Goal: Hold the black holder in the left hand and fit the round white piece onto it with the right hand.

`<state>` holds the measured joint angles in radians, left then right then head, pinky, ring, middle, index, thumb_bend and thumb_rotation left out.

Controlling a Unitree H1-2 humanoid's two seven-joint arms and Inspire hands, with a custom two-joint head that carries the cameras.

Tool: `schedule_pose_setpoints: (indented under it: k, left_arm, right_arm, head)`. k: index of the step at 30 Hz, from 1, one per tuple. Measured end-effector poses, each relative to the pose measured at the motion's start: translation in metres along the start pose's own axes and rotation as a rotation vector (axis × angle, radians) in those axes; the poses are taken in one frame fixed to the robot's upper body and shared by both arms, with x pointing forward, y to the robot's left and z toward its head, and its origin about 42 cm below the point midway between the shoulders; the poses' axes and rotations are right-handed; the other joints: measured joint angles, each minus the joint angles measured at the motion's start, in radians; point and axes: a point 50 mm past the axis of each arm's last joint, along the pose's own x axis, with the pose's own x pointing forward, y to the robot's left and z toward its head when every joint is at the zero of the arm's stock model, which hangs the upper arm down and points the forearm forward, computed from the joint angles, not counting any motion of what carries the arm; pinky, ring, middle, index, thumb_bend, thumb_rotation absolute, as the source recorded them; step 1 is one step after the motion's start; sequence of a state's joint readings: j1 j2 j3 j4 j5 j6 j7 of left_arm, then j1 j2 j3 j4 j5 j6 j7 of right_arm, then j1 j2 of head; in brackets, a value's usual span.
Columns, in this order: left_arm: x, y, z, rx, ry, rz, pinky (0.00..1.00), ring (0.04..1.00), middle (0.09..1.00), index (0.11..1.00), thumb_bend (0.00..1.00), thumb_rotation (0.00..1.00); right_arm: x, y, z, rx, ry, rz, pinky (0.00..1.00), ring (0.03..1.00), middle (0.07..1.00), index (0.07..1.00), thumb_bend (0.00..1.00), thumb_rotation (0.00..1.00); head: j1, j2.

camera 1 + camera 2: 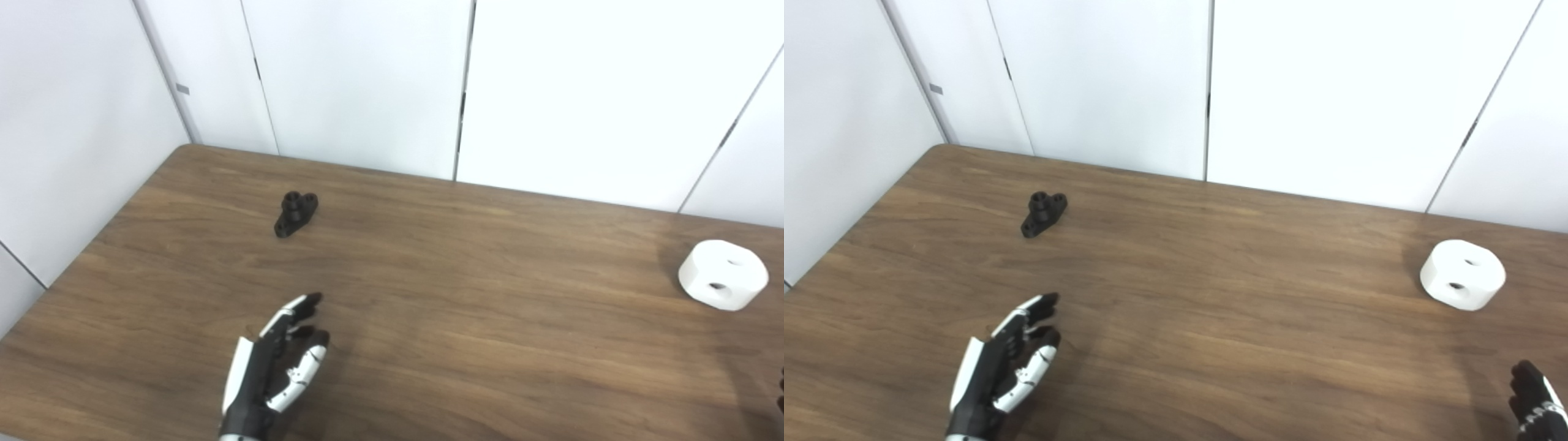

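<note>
Left hand (pixel 272 361) open, near black holder (pixel 295 213) far left; right hand (pixel 1534 401) barely visible, state unclear, near round white piece (pixel 1462 274).

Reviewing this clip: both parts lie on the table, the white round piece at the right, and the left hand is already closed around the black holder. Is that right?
Not quite. In the left eye view the left hand is open and holds nothing; the black holder lies untouched on the table, farther back. The white round piece does lie at the right.
</note>
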<state>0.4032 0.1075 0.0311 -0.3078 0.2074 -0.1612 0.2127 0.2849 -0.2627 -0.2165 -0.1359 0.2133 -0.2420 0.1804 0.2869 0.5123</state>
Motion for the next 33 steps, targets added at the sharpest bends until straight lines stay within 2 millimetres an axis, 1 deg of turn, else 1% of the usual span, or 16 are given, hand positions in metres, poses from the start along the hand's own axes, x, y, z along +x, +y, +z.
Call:
schedule_pose_setpoints:
  k: [1, 2, 6, 8, 9, 12, 15, 17, 19, 22, 25, 26, 28, 29, 31, 33]
  left_arm:
    - [0.001, 0.005, 0.001, 0.033, -0.002, 0.035, 0.8, 0.829, 0.826, 0.791, 0.52, 0.31]
    - [0.002, 0.01, 0.002, 0.059, 0.002, 0.061, 0.81, 0.832, 0.827, 0.786, 0.56, 0.27]
    - [0.006, 0.021, 0.003, 0.135, 0.023, 0.145, 0.83, 0.856, 0.84, 0.788, 0.65, 0.19]
    - [0.011, 0.024, 0.009, 0.185, 0.011, 0.174, 0.86, 0.865, 0.84, 0.787, 0.69, 0.19]
    - [0.015, 0.026, 0.011, 0.216, 0.007, 0.191, 0.87, 0.87, 0.841, 0.787, 0.7, 0.21]
    - [0.032, 0.032, 0.016, 0.323, 0.036, 0.248, 0.89, 0.885, 0.846, 0.786, 0.72, 0.26]
    - [0.053, 0.036, 0.023, 0.372, 0.044, 0.298, 0.9, 0.904, 0.855, 0.776, 0.72, 0.27]
    - [0.069, 0.037, 0.03, 0.386, 0.035, 0.331, 0.88, 0.895, 0.854, 0.763, 0.73, 0.28]
    - [0.088, 0.031, 0.041, 0.375, 0.017, 0.368, 0.85, 0.875, 0.838, 0.739, 0.74, 0.28]
    - [0.107, 0.025, 0.049, 0.384, -0.01, 0.369, 0.79, 0.864, 0.832, 0.728, 0.75, 0.28]
    - [0.118, 0.021, 0.045, 0.419, 0.014, 0.355, 0.77, 0.855, 0.827, 0.725, 0.76, 0.29]
    - [0.119, 0.021, 0.042, 0.432, 0.028, 0.349, 0.78, 0.858, 0.83, 0.728, 0.75, 0.3]
    - [0.124, 0.021, 0.033, 0.471, 0.057, 0.328, 0.79, 0.87, 0.834, 0.737, 0.75, 0.34]
    - [0.126, 0.022, 0.031, 0.482, 0.066, 0.321, 0.8, 0.872, 0.834, 0.738, 0.75, 0.34]
    - [0.131, 0.023, 0.026, 0.502, 0.084, 0.315, 0.77, 0.861, 0.829, 0.738, 0.76, 0.34]
    - [0.142, 0.023, 0.022, 0.514, 0.105, 0.311, 0.77, 0.855, 0.823, 0.733, 0.78, 0.34]
  right_arm:
    - [0.0, 0.001, 0.0, -0.007, -0.003, 0.004, 1.0, 0.993, 0.975, 0.943, 0.69, 1.0]
    - [0.0, 0.001, 0.0, -0.011, -0.006, 0.008, 1.0, 0.997, 0.98, 0.946, 0.7, 1.0]
    - [-0.001, 0.002, 0.0, -0.026, -0.018, 0.017, 1.0, 1.0, 0.987, 0.944, 0.72, 1.0]
    - [-0.001, 0.002, -0.001, -0.032, -0.02, 0.019, 1.0, 1.0, 0.988, 0.943, 0.73, 1.0]
    - [-0.002, 0.002, -0.001, -0.033, -0.02, 0.019, 1.0, 1.0, 0.988, 0.942, 0.73, 1.0]
    - [-0.004, 0.001, -0.001, -0.034, -0.022, 0.025, 1.0, 1.0, 0.987, 0.941, 0.73, 1.0]
    - [-0.005, 0.001, -0.001, -0.036, -0.024, 0.026, 1.0, 1.0, 0.989, 0.944, 0.74, 1.0]
    - [-0.005, 0.001, -0.002, -0.035, -0.024, 0.026, 1.0, 1.0, 0.99, 0.944, 0.74, 1.0]
    - [-0.005, 0.001, -0.001, -0.034, -0.023, 0.026, 1.0, 1.0, 0.987, 0.942, 0.74, 1.0]
    - [-0.001, 0.003, 0.0, -0.03, -0.033, 0.031, 1.0, 1.0, 0.988, 0.943, 0.73, 1.0]
    - [-0.002, 0.004, 0.001, -0.03, -0.036, 0.032, 1.0, 1.0, 0.99, 0.947, 0.74, 1.0]
    - [-0.002, 0.004, 0.001, -0.03, -0.036, 0.032, 1.0, 1.0, 0.992, 0.95, 0.74, 1.0]
    - [-0.003, 0.004, 0.0, -0.03, -0.034, 0.032, 1.0, 1.0, 0.994, 0.952, 0.74, 1.0]
    - [-0.003, 0.004, 0.0, -0.03, -0.033, 0.032, 1.0, 1.0, 0.994, 0.953, 0.74, 1.0]
    - [-0.004, 0.003, 0.0, -0.028, -0.03, 0.028, 1.0, 1.0, 0.991, 0.949, 0.74, 1.0]
    - [-0.005, 0.002, 0.0, -0.028, -0.026, 0.027, 1.0, 1.0, 0.992, 0.95, 0.74, 1.0]
  head:
    - [0.0, 0.0]
    - [-0.002, -0.002]
    - [-0.003, -0.002]
    - [-0.003, -0.002]
    - [-0.003, -0.002]
    - [-0.006, -0.005]
    - [-0.009, -0.002]
    - [-0.009, -0.002]
    - [-0.012, 0.0]
    - [-0.014, 0.003]
    - [-0.014, 0.003]
    - [-0.014, 0.005]
    - [-0.017, 0.006]
    - [-0.017, 0.006]
    - [-0.02, 0.009]
    - [-0.02, 0.012]
